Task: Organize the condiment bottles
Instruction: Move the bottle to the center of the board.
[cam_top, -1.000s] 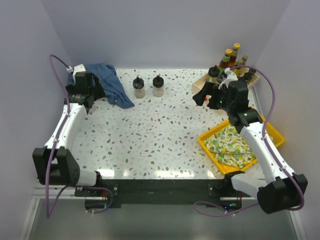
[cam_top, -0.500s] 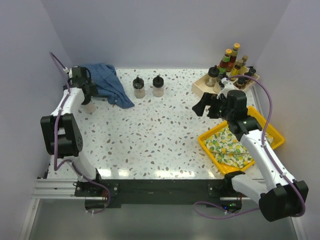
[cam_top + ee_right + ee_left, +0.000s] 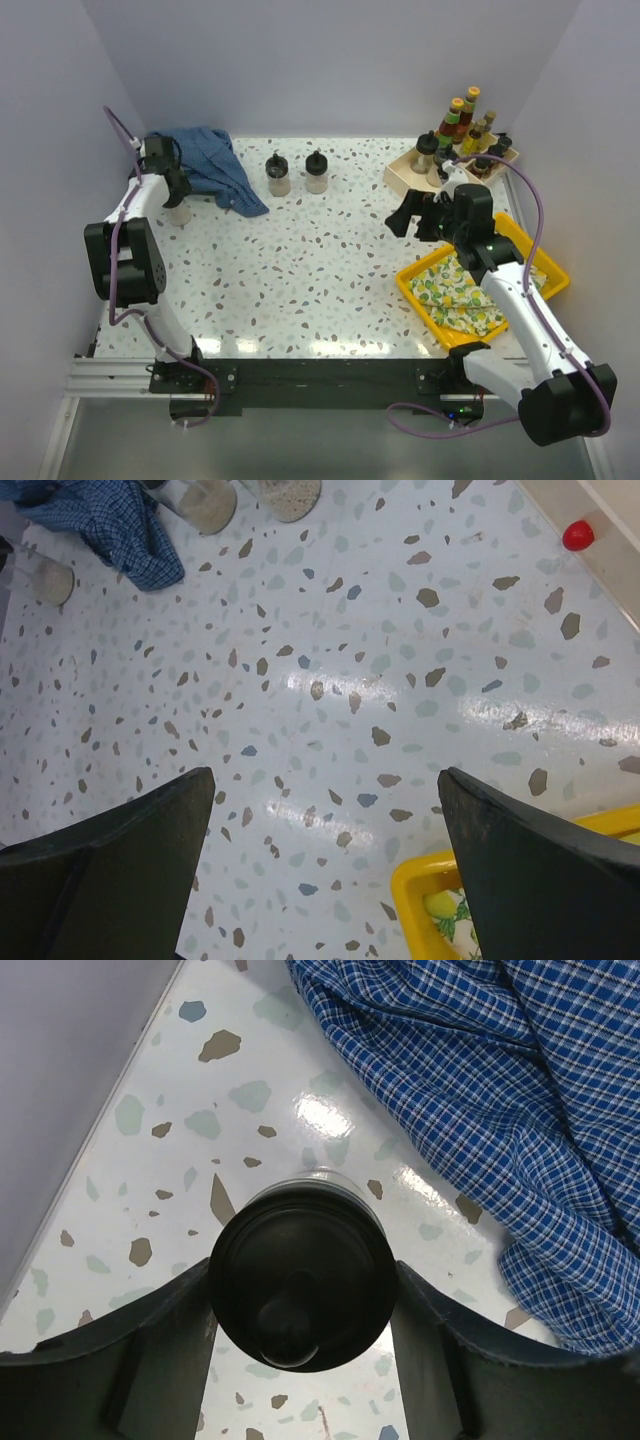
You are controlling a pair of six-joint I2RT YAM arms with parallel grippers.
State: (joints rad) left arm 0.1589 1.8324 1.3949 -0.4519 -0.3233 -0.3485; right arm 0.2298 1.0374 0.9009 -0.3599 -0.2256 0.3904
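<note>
**Left gripper** (image 3: 302,1282): part-open around a black-lidded jar (image 3: 300,1290). One finger (image 3: 170,1350) lies against each side of the lid, and no gap shows on either side. The jar stands upright on the speckled worktop (image 3: 320,260), at the far left of the overhead view.

**Blue checked cloth** (image 3: 500,1110): crumpled just beside that jar, filling the upper right of the left wrist view. It does not touch the jar.

**Right gripper** (image 3: 408,214): jaws spread wide and holding nothing. It hangs over bare worktop, right of centre in the overhead view.

**Two black-lidded jars** (image 3: 298,172): upright side by side at upper centre, pale contents inside, well apart from both grippers.

**Sauce bottles** (image 3: 462,118): a cluster with yellow caps, together with small dark-lidded jars. They stand in the beige tray (image 3: 400,178) at upper right.

**Yellow tray** (image 3: 415,280): lower right, holding a lemon-print cloth (image 3: 455,290).
</note>
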